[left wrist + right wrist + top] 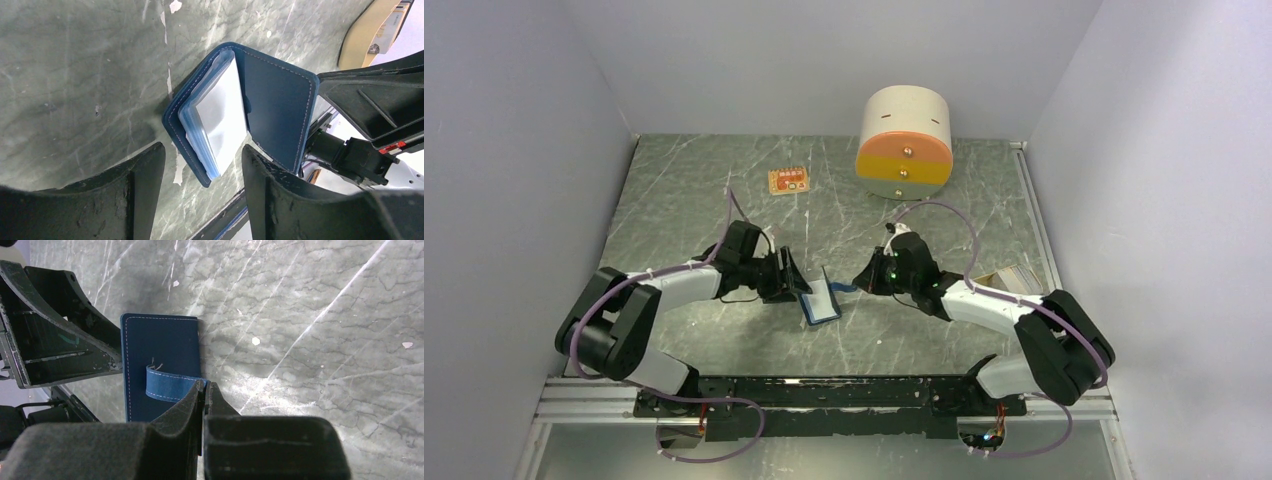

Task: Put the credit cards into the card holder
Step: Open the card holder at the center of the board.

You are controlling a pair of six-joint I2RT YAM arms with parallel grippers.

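Both arms flanked the card holder [821, 300] (lying open) mid-worktop: the right gripper [205, 390] pinched its strap [167, 385], the left gripper [202, 152] stood spread beside it; cards [1012, 276], seemingly, lay by the right edge.

A grey-green marbled table [724, 205], crossed by pale veins and thin white scratches, sits inside a small booth. Plain pale grey walls close it in: a back wall [824, 60], a left wall [504, 180] and a right wall [1164, 180]. A metal rail [584, 400] runs along the near edge. Near the back wall stands a round cream-and-orange drawer unit [905, 140], with a small orange tag [789, 181] lying to its left. The light is soft and even.
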